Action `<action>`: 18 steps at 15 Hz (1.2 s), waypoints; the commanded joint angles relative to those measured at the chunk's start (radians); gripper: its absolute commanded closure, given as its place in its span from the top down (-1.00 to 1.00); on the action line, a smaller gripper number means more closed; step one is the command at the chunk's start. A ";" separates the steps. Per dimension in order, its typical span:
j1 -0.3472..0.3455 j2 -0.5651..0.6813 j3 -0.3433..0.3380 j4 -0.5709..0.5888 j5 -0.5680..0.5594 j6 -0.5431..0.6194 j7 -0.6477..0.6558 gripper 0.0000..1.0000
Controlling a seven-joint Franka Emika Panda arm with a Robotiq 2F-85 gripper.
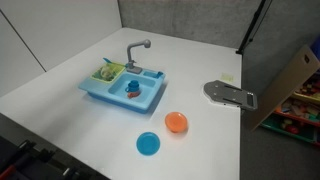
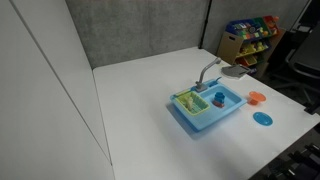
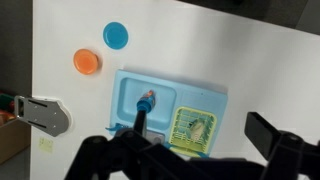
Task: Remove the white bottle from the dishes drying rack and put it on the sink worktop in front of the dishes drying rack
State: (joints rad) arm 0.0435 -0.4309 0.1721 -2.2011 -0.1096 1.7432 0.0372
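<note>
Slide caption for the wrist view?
Wrist view from above: white bottle in the dishes drying rack on the toy sink; orange bowl, blue plate nearby.

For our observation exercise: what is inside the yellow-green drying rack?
The white bottle lies inside the dishes drying rack, seen in the wrist view. The rack floor beneath the bottle is covered; anything smaller is too blurred to tell.

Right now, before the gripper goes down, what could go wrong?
1. The bottle lies small inside the rack. The open gripper might catch the rack's rim and lift it too.
2. The faucet stands close beside the rack, so a finger could knock it.
3. The worktop by the rack looks wide, but the bottle might still roll away.
</note>
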 commanded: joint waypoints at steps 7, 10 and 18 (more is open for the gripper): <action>0.017 0.329 -0.019 0.182 0.025 0.126 0.086 1.00; 0.025 0.437 -0.022 0.222 0.029 0.193 0.115 1.00; 0.050 0.679 -0.048 0.312 0.026 0.332 0.141 1.00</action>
State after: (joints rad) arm 0.0724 0.1657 0.1467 -1.9569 -0.0974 2.0554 0.1558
